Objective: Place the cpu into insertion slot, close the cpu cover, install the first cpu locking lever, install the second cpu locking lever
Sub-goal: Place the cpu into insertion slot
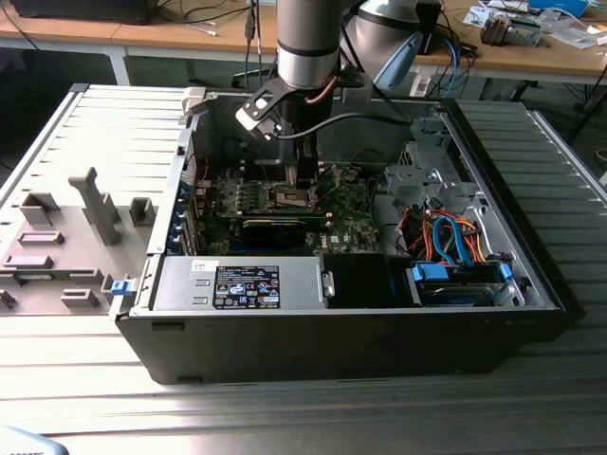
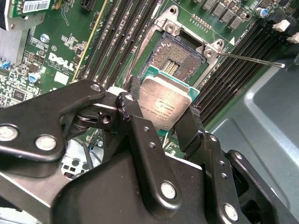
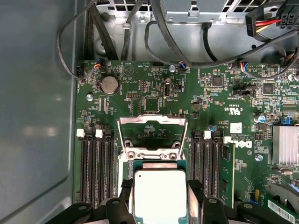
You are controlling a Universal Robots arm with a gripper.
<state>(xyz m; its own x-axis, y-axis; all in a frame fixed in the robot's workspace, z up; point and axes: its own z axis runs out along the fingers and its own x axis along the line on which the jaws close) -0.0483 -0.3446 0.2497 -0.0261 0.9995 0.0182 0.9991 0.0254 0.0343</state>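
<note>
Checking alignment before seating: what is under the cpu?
The cpu, held in the claw, hangs over the open socket; some of its pins show in the second wrist view. The rest is hidden by the cpu.

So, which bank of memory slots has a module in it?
The heatsink-side bank, by the finned heatsink: a green module stands in its outer slot. The wall-side bank, by the grey case wall, has only empty black slots.
</note>
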